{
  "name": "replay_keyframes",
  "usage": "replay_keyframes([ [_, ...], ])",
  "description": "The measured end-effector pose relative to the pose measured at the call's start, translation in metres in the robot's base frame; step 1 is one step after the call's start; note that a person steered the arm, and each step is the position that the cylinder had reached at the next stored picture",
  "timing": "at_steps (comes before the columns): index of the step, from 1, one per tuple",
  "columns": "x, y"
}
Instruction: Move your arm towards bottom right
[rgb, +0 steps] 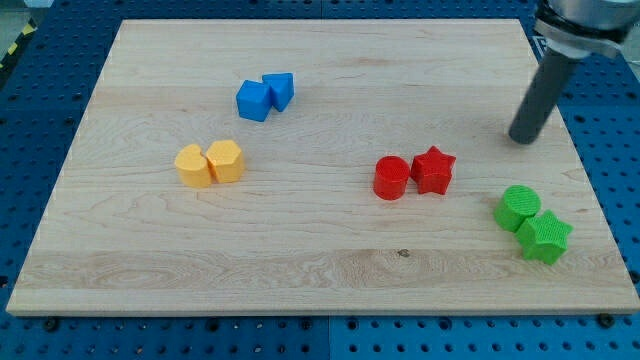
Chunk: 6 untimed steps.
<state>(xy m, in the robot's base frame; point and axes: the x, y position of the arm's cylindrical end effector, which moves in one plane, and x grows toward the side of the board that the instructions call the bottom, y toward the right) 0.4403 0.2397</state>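
My tip (522, 139) rests on the wooden board (300, 270) near its right edge, at the view's upper right. It touches no block. A green cylinder (517, 207) and a green star (544, 238) sit together below the tip, toward the view's bottom right. A red cylinder (391, 178) and a red star (434, 170) sit side by side to the tip's lower left.
Two blue blocks (265, 96) sit touching at the view's upper middle. Two yellow blocks (209, 163) sit touching at the left. A blue perforated table (610, 150) surrounds the board; its right edge is close beside the tip.
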Motion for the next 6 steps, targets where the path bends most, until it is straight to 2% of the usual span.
replay_keyframes([
  [1, 0.052, 0.008],
  [2, 0.086, 0.016],
  [6, 0.119, 0.034],
])
